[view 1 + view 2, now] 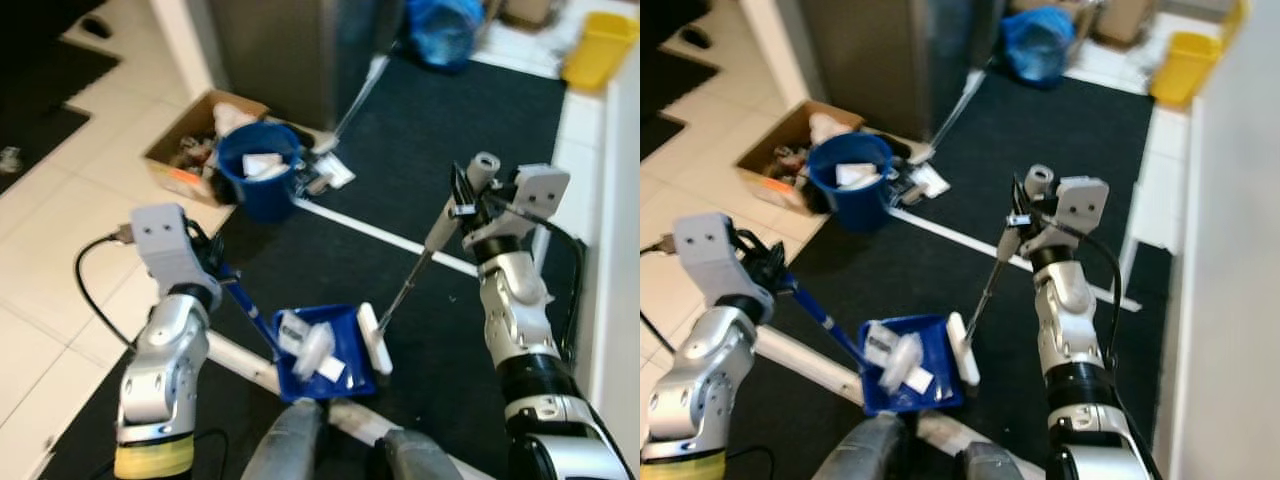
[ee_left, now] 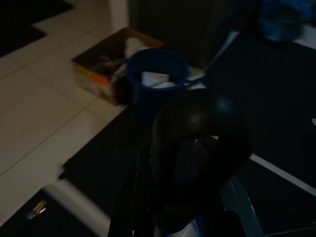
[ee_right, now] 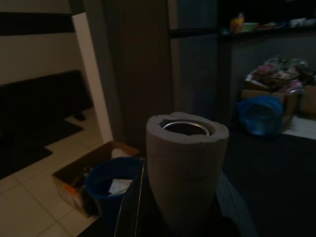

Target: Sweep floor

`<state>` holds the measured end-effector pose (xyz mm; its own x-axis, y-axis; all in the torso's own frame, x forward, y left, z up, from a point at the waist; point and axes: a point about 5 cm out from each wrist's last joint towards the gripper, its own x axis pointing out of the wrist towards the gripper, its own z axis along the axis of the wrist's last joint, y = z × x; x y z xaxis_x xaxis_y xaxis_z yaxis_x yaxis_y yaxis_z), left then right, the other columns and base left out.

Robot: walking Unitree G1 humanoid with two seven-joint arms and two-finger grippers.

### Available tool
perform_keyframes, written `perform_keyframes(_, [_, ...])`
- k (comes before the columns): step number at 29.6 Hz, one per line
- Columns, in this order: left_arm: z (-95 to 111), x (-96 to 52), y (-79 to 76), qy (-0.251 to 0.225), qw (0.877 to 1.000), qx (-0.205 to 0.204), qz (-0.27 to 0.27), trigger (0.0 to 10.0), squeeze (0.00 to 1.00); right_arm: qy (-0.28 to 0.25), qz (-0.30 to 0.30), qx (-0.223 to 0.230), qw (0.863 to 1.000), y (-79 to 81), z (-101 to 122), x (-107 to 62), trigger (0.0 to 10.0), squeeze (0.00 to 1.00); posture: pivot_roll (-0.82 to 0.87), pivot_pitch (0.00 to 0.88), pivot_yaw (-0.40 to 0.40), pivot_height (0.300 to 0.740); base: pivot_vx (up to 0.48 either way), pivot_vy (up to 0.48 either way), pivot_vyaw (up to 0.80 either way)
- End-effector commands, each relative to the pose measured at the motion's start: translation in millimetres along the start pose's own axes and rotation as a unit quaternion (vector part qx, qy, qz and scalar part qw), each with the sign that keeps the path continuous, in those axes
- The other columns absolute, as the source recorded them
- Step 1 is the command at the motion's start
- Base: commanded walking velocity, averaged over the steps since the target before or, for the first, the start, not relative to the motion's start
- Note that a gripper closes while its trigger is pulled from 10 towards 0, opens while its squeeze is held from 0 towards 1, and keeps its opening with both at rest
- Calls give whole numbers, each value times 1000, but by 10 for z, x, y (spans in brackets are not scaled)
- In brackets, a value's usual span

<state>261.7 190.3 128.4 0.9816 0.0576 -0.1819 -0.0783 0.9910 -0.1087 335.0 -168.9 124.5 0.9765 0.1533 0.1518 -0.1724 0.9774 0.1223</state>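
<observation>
Low in the middle of the frame, the flat blue plastic dustpan (image 1: pixel 330 355) is sitting on the black carpet (image 1: pixel 440 130) with crumpled white paper scraps (image 1: pixel 312 345) already lying in it, so a good part of the sweeping looks done; what seems left is tipping the load into the round blue bucket (image 1: pixel 258 170) waiting at upper left beside the open brown cardboard box (image 1: pixel 190 140). The left gripper (image 1: pixel 215 262) is closing its fingers around the dustpan's long blue handle (image 1: pixel 250 310). The right gripper (image 1: pixel 468 205) is clamping the grey foam-wrapped grip of the slim broom (image 1: pixel 440 225), whose white head (image 1: pixel 374 338) is touching the pan's right edge. The right wrist view is showing the hollow metal-lined end of that grip (image 3: pixel 186 129), plus dim cluttered shelves behind, while the left wrist view is showing mostly a dark rounded shape over the bucket.
</observation>
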Motion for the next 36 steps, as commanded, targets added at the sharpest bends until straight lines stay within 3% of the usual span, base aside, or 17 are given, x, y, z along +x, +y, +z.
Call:
perform_keyframes(1, [28, -7, -3, -10, 1000, -1, 0, 10000, 0, -8, -1, 2, 1000, -10, 29, 2, 10000, 0, 64, 86, 2, 740, 0, 0, 763])
perform_keyframes(17, [22, 17, -4, -10, 1000, 5, 3, 10000, 0, -8, 0, 1, 1000, -6, 25, 13, 10000, 0, 63, 78, 2, 740, 0, 0, 763])
perform_keyframes(23, [57, 51, -8, -21, 999, 35, 2, 10000, 0, -6, -11, -6, 1000, -20, 25, 24, 10000, 0, 63, 78, -1, 740, 0, 0, 761])
perform_keyframes(33, [200, 182, -150, -30, 998, 48, -15, 10000, 0, -3, -35, 3, 999, -49, 36, 58, 10000, 0, 63, 77, -7, 740, 0, 0, 0])
perform_keyframes(36, [288, 211, -228, -53, 997, 56, -19, 10000, 0, -15, -38, 4, 999, -46, 84, 70, 10000, 0, 56, 78, -7, 740, 0, 0, 0])
